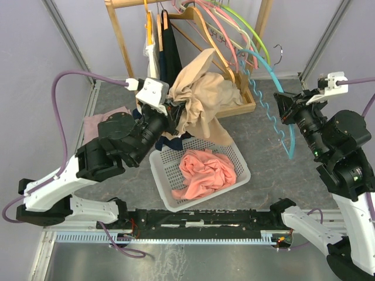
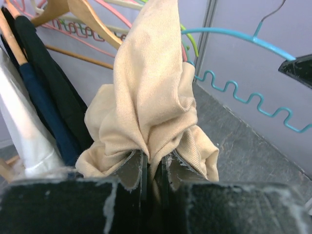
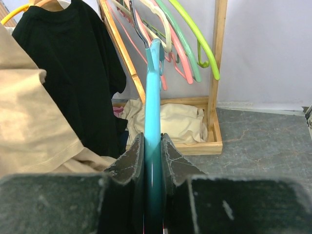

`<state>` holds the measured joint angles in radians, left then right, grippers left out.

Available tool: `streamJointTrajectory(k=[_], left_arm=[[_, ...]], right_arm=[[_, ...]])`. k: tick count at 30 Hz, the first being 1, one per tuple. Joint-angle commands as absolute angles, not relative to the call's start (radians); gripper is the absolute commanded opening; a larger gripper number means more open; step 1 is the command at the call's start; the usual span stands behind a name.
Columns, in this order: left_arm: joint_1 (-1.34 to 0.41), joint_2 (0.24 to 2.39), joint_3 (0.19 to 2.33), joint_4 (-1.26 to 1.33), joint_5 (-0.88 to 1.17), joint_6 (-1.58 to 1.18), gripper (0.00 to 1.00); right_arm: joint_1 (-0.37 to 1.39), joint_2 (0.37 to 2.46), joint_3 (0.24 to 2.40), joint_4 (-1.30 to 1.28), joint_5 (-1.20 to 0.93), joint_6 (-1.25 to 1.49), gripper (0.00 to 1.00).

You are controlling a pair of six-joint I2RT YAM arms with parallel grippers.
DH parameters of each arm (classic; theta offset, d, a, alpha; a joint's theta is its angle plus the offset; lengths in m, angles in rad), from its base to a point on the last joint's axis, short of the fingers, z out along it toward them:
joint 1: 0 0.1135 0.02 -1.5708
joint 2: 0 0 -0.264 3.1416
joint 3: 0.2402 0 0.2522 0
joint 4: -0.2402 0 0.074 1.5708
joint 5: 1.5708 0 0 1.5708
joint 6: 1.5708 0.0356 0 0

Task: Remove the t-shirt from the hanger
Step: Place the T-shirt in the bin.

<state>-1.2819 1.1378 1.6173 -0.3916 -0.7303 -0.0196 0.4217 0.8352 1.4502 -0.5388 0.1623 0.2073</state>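
Left of the hanger [image 3: 153, 97], the t-shirt [image 2: 151, 87] is hanging bunched, clear of its far tip. The left gripper [image 2: 151, 158] is clamping the folds and the right gripper [image 3: 152, 141] is pinching the hanger, but no further pull seems needed.

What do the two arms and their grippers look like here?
Both arms, left arm and right arm, have white lower links and bulky black joints. A white camera block tops each wrist, fed by a purple cable. The left gripper and right gripper have dark flat fingers, scuffed whitish at the edges.
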Motion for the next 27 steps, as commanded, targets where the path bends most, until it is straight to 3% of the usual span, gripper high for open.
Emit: streamJointTrajectory(k=[1, 10, 27], left_arm=[[-1.289, 1.109, 1.697, -0.268, -0.712, 0.062, 0.03], [-1.289, 1.179, 1.755, -0.454, -0.609, -0.029, 0.03], [-1.289, 1.188, 1.471, -0.685, -0.438, -0.327, 0.03]], right_arm=[[0.424, 0.839, 1.490, -0.481, 0.167, 0.198, 0.01], [0.425, 0.844, 1.475, -0.466, 0.167, 0.200, 0.01], [0.425, 0.839, 1.458, -0.454, 0.168, 0.204, 0.01]])
